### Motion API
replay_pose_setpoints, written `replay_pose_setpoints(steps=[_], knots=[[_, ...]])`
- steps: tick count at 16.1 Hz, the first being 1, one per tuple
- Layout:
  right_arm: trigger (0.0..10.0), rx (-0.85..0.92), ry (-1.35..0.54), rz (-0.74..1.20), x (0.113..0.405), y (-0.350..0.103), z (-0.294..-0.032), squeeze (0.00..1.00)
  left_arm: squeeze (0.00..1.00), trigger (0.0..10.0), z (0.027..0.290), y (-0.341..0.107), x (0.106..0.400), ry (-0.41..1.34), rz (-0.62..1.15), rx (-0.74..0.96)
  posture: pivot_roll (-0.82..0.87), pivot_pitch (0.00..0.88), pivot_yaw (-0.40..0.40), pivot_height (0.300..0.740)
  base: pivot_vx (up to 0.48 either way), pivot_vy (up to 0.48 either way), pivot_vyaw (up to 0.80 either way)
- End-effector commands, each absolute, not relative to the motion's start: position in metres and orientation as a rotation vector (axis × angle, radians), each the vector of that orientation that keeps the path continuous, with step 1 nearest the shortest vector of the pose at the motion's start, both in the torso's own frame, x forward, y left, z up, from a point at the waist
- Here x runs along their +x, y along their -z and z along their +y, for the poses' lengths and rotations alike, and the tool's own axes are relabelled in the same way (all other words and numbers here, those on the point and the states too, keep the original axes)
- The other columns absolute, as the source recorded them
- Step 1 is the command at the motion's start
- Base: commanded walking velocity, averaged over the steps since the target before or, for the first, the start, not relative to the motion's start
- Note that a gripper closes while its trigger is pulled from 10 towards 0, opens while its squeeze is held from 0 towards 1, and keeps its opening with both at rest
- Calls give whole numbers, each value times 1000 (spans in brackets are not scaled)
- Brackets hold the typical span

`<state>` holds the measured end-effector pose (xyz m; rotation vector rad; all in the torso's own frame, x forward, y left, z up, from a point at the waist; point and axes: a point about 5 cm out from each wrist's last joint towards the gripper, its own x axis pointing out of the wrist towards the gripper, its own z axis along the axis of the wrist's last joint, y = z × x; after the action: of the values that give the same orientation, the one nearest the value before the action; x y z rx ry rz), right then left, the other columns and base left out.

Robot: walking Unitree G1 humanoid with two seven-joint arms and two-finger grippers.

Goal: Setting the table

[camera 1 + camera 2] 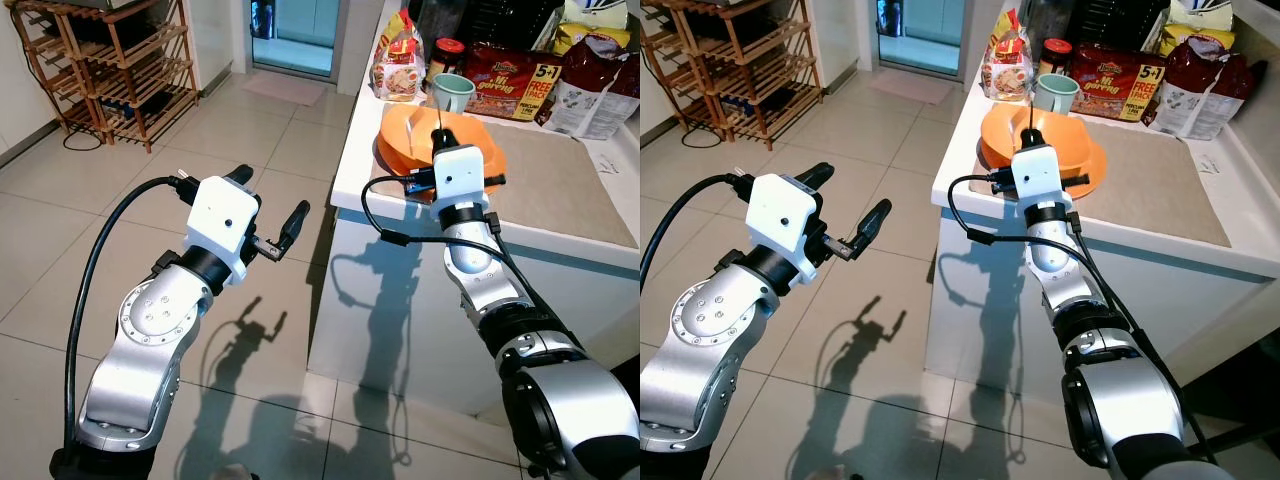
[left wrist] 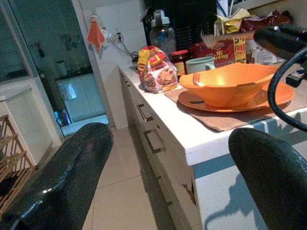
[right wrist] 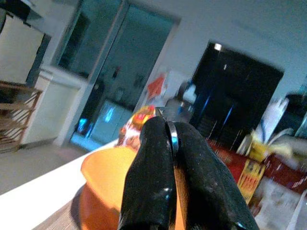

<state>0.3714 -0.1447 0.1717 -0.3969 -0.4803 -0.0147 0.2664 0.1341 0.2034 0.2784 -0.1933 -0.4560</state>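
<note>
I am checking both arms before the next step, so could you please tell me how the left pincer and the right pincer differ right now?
The left pincer is open and empty; the right pincer is shut on a thin metal utensil. The left pincer hangs over the floor beside the counter; the right pincer is above the orange bowl on it. Both have two black fingers.

A bowl [image 1: 440,140] sits on a plate [image 1: 395,160] on the counter [image 1: 560,190], mug [image 1: 452,94] behind.

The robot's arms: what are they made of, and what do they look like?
Both are shiny silver jointed segments. Each ends in a white boxy wrist block carrying two long black fingers: the left gripper and the right gripper. Thick black cables loop along each arm.
</note>
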Motion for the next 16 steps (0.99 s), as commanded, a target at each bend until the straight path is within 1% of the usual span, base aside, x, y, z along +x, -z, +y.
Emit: replay_pose_setpoints(steps=[1, 3, 4, 5, 7, 9, 11, 13, 16], knots=[[0, -437, 30, -530, 368, -176, -150, 0, 0, 10000, 131, -203, 268, 467, -202, 283, 125, 0, -114, 740, 0, 0, 0], [0, -440, 25, -541, 366, -174, -152, 0, 0, 10000, 129, -203, 267, 472, -201, 280, 120, 0, -111, 740, 0, 0, 0], [0, -351, 49, -518, 366, -172, -157, 0, 0, 10000, 129, -203, 267, 473, -201, 279, 119, 0, -110, 740, 0, 0, 0], [0, -315, 59, -513, 366, -172, -159, 0, 0, 10000, 129, -203, 267, 473, -201, 279, 119, 0, -110, 740, 0, 0, 0], [0, -143, 58, -513, 366, -176, -159, 0, 0, 10000, 130, -203, 267, 474, -201, 280, 118, 0, -104, 740, 0, 0, 0], [0, -96, 41, -530, 365, -178, -158, 0, 0, 10000, 131, -204, 267, 475, -200, 282, 121, 0, -99, 740, 0, 0, 0], [0, 40, 28, -539, 364, -180, -157, 0, 0, 10000, 132, -205, 268, 476, -197, 288, 128, 0, -93, 740, 0, 0, 0], [0, 124, 11, -537, 361, -178, -156, 0, 0, 10000, 132, -205, 267, 477, -194, 294, 128, 0, -89, 740, 0, 0, 0], [0, 195, 11, -537, 357, -176, -155, 0, 0, 10000, 132, -205, 267, 483, -189, 297, 131, 0, -85, 740, 0, 0, 0]])
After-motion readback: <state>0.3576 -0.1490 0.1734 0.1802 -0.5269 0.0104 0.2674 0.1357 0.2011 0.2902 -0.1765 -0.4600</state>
